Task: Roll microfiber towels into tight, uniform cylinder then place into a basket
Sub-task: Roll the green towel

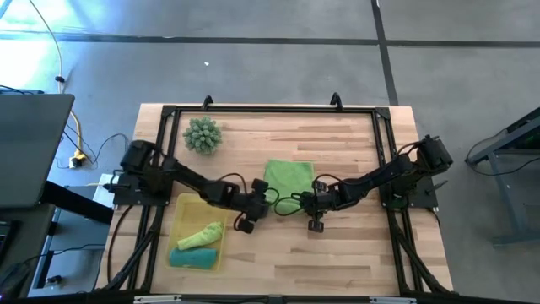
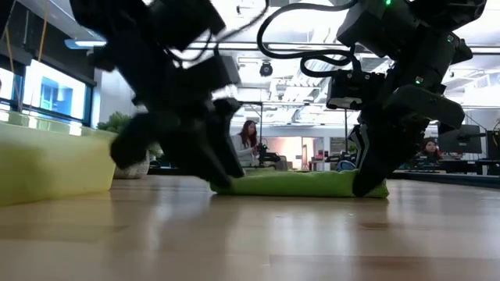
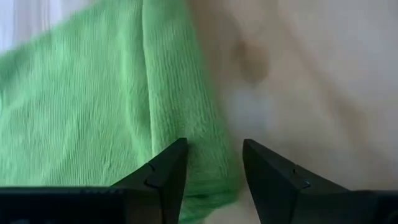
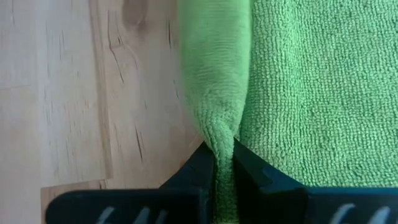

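Lime green towel (image 1: pixel 288 176) lies flat on the wooden counter (image 1: pixel 354 245), its near edge turned over into a low roll, and both hands work at that edge. At the right end of the roll the right hand (image 4: pixel 224 163) has its fingers (image 4: pixel 200 169) pressed together on a pinch of the rolled cloth; in the high view this hand (image 1: pixel 315 207) sits at the towel's near right corner. At the other end the left hand (image 3: pixel 214 177) stands with its fingers (image 3: pixel 169 174) apart, the rolled edge of the cloth lying between and just ahead of them, one finger over the towel and the other over bare wood. From above, the left hand (image 1: pixel 251 209) is at the towel's near left corner, close beside the right one.

Out past the left hand, on its outer side, sits the yellow basket (image 1: pixel 180 253), holding a rolled lime green towel (image 1: pixel 201 235) and a rolled teal towel (image 1: pixel 192 257) side by side. Farther off, beyond the left arm, a spiky pale-green potted plant rests on the counter.
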Controlling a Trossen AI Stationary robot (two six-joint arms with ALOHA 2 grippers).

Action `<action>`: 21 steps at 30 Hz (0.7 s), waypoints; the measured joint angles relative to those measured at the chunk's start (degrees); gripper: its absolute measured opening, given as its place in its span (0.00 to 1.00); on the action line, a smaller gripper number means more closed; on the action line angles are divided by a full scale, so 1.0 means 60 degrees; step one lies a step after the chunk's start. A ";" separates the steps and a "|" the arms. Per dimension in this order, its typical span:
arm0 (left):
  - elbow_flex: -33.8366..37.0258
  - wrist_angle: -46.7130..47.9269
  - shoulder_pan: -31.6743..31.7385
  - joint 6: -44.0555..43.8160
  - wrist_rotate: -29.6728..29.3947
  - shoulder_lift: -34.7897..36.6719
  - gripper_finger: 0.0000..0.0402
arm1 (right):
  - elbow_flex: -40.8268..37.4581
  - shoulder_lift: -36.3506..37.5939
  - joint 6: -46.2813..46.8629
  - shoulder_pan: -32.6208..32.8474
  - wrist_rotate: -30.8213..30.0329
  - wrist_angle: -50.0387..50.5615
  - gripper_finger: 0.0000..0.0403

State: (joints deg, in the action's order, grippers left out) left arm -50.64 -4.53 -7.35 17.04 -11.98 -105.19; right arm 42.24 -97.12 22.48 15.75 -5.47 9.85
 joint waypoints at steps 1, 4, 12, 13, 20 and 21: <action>0.0004 -0.0038 0.0050 0.0018 -0.0060 -0.0135 0.37 | 0.0000 0.0000 0.0000 0.0000 0.0003 0.0000 0.04; -0.0014 -0.0343 0.0218 0.0018 -0.0140 -0.0422 0.37 | 0.0000 0.0000 0.0003 0.0000 -0.0004 -0.0007 0.04; -0.0025 -0.0469 0.0811 -0.1412 0.1029 -0.0575 0.31 | -0.0004 0.0000 0.0002 0.0000 0.0028 -0.0018 0.04; -0.0032 -0.0412 0.0927 -0.1820 0.1400 -0.0575 0.29 | -0.0004 0.0014 0.0000 0.0000 0.0035 -0.0015 0.04; -0.0063 -0.0044 0.1585 -0.4106 0.3944 -0.0659 0.03 | -0.0051 0.0904 -0.0755 0.0007 0.0193 0.0366 0.16; -0.0040 -0.0034 0.1644 -0.4439 0.4369 -0.0660 0.02 | -0.0055 0.1056 -0.0820 0.0007 0.0195 0.0461 0.18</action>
State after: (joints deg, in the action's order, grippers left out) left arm -50.88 -4.73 2.51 -9.59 14.24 -109.15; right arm 41.91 -90.79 17.56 15.79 -4.30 12.61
